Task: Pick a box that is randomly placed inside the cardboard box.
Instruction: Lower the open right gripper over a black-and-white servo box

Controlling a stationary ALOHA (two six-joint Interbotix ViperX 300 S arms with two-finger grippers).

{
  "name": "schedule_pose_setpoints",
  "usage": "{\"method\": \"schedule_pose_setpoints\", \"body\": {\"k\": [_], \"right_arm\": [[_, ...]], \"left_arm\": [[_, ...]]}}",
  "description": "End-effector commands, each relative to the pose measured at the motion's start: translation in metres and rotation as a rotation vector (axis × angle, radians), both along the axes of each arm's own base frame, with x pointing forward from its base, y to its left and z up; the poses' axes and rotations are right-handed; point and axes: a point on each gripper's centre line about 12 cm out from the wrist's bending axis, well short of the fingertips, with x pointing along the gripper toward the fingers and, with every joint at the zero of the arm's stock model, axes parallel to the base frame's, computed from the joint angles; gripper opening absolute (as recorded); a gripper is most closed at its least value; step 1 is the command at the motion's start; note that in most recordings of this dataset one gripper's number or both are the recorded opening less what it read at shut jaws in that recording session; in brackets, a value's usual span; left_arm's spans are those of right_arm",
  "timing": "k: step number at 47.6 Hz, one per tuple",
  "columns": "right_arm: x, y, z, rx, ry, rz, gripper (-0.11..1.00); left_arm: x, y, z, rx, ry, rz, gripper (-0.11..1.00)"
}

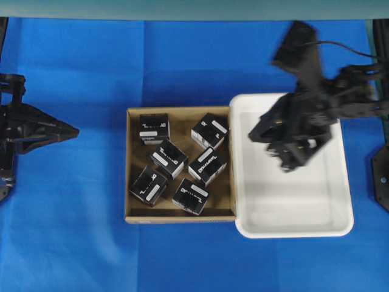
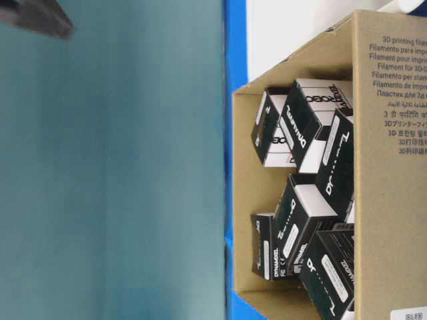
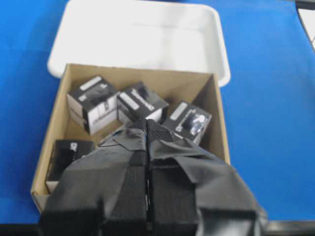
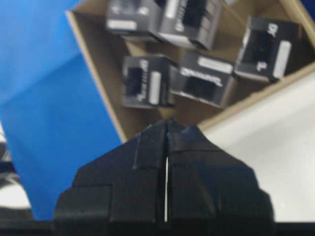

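Black boxes (image 1: 206, 165) askew at mixed angles, cardboard box (image 1: 130, 164) square-on

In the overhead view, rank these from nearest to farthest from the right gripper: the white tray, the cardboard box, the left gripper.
Measured from the right gripper:
1. White tray: directly beneath it, on the right.
2. Cardboard box: beside the tray, toward the middle.
3. Left gripper: far left, beyond the cardboard box.
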Motion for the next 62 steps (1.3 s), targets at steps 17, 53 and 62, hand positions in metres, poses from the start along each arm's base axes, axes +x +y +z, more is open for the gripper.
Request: {"method": "schedule_pose_setpoints", "body": {"k": [17, 53, 62], "right_arm": [[0.07, -0.018, -0.043, 0.041, 0.255, 0.008, -0.02], [0.094, -0.045, -0.089, -0.001, 0.335, -0.001, 0.17], [0.093, -0.055, -0.098, 0.013, 0.341, -0.044, 0.67]], "left_arm": [[0.003, 0.001, 0.01, 0.003, -0.024, 0.003, -0.07], [0.003, 0.001, 0.009, 0.005, -0.021, 0.002, -0.07], [0.003, 0.001, 0.009, 0.007, -0.018, 0.002, -0.07]]}}
